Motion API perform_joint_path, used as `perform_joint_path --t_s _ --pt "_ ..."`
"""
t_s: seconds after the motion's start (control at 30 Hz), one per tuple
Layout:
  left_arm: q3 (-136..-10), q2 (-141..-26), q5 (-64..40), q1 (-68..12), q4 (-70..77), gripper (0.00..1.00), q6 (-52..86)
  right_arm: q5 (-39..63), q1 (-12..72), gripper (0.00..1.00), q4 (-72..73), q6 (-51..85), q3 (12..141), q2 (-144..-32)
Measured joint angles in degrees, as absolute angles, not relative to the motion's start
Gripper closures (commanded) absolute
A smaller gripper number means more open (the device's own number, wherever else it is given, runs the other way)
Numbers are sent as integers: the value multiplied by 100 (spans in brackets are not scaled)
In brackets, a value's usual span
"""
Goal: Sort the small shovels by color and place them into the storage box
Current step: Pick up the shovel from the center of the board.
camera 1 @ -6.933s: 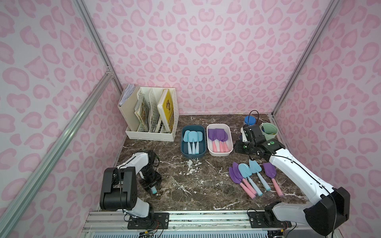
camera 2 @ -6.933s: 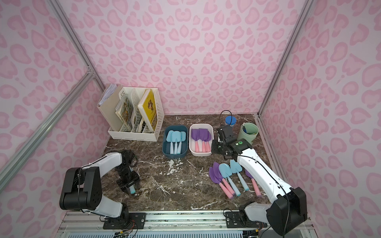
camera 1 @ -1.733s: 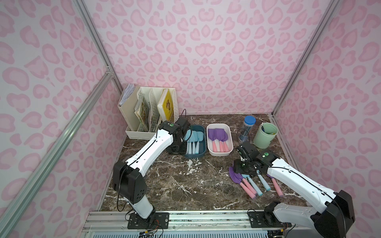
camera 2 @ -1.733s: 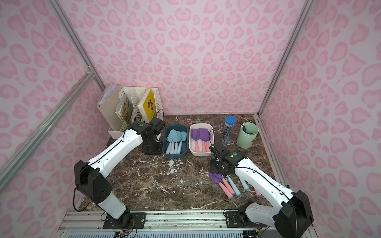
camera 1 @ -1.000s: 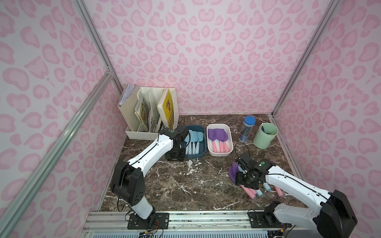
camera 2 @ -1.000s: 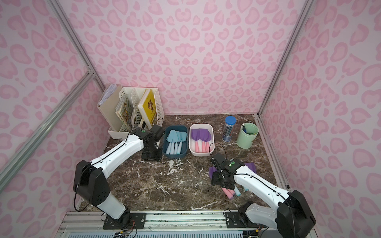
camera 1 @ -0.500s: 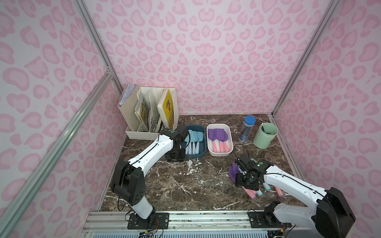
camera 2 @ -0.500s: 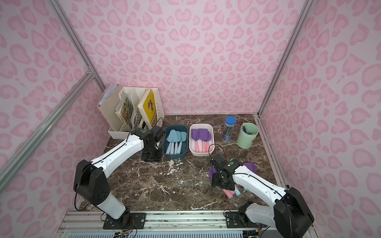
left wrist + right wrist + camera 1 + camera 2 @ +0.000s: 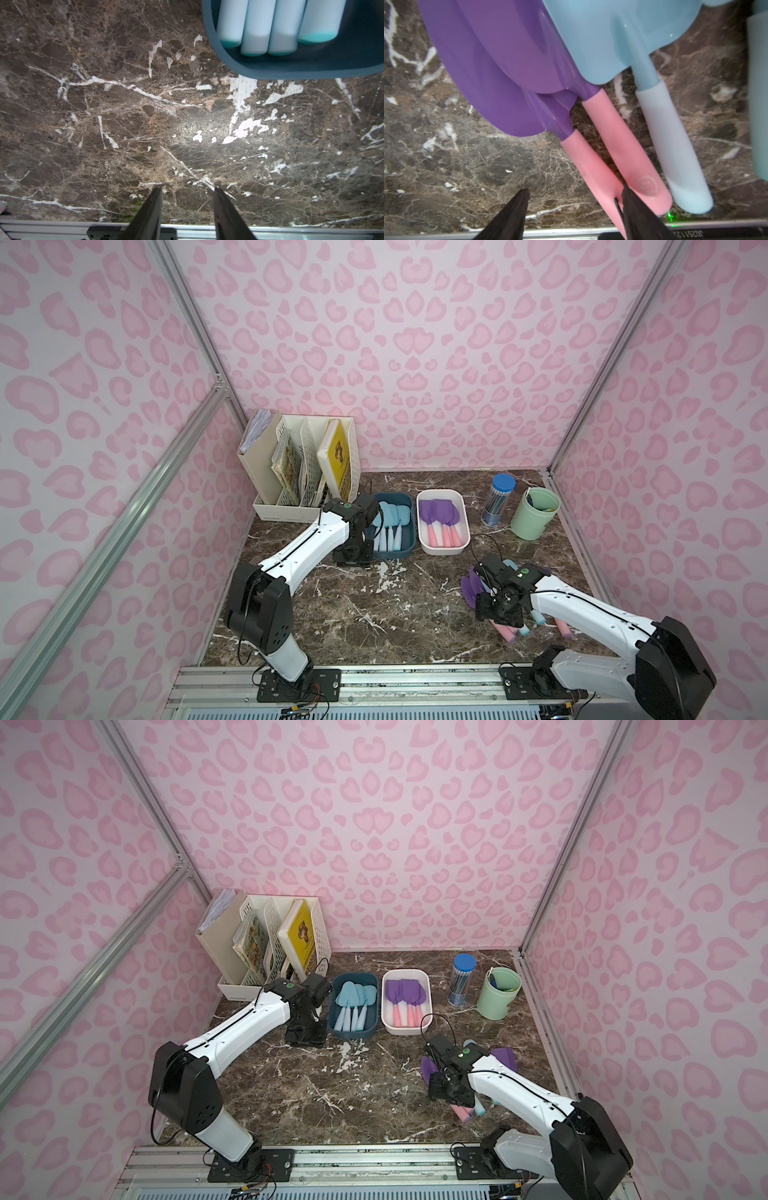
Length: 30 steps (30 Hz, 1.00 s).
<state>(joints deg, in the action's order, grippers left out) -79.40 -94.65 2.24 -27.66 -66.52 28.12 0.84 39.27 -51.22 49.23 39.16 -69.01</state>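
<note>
1. A dark blue oblong plastic storage box (image 9: 395,554) sits toward the back of the brown marbled tabletop (image 9: 374,614). Four light blue plastic toy shovels (image 9: 390,522) lie flat in it side by side, blades toward the back wall.
2. Just beside it on the right, a white oblong plastic storage box (image 9: 442,549) holds several purple-bladed, pink-handled plastic shovels (image 9: 440,512), which lie the same way.
3. Front right, well apart from both boxes, two loose purple shovels with pink handles (image 9: 508,83) lie flat. Their blades overlap and their handles are close together.
4. A loose light blue shovel (image 9: 612,41) lies just beside that pair, its blade overlapping the nearer purple one.
5. Further right, another purple blade (image 9: 505,1054) shows, mostly hidden.
</note>
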Motion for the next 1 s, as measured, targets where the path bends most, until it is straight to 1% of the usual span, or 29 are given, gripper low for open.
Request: perform_joint_path --t_s 0.83,1.0 --pt "-7915 -9504 222 -2749 -6654 55 2766 368 4342 30 -4899 4934 3767 -7135" --pt "-7915 -9504 222 -2751 -6654 57 2724 375 4366 31 -4851 4952 3653 -7168"
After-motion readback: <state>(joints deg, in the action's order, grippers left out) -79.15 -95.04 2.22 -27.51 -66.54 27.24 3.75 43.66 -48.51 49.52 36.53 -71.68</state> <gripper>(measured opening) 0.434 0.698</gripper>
